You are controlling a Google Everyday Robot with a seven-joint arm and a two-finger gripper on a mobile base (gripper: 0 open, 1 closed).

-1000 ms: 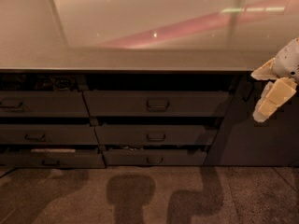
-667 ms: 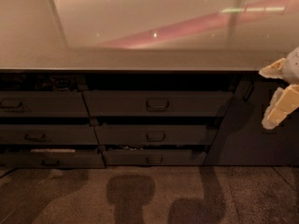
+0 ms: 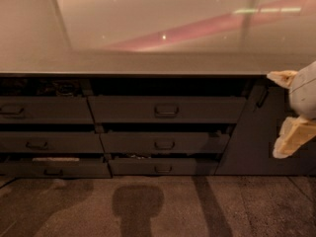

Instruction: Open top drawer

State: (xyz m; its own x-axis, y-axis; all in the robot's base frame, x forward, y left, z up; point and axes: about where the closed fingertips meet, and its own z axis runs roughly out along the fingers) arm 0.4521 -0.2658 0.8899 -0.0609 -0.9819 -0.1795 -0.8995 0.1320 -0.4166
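Camera view, one frame; the cream-coloured two-finger gripper (image 3: 274, 113) sits at the far right edge of the view, in front of the plain dark panel with a dark handle near its upper left; its fingers (image 3: 282, 78) stand one above the other, spread wide apart, with nothing between them but the panel behind; pincer holds nothing and touches no drawer.

The top drawer (image 3: 202, 109), a wide dark grey front in the middle column, lies directly under the edge of the glossy pale countertop (image 3: 148, 63); its small rectangular loop handle (image 3: 167, 110) is at the centre of the front; a dark gap shows between the countertop edge and the top of the front; how far out the drawer stands cannot be told from this angle. The gripper is well to the right of the handle, at about the same height.

Below it are two narrower dark drawer fronts, middle (image 3: 164, 143) and bottom (image 3: 163, 167), each with the same kind of handle; left column has three more dark fronts (image 3: 44, 142); some unclear clutter shows in the gap above the upper left one (image 3: 54, 87); a pale flat object (image 3: 49, 159) shows above the lowest left front.

A pink streak (image 3: 207, 26) is reflected in the countertop; brown carpeted floor (image 3: 64, 211) carries dark shadows (image 3: 138, 201).
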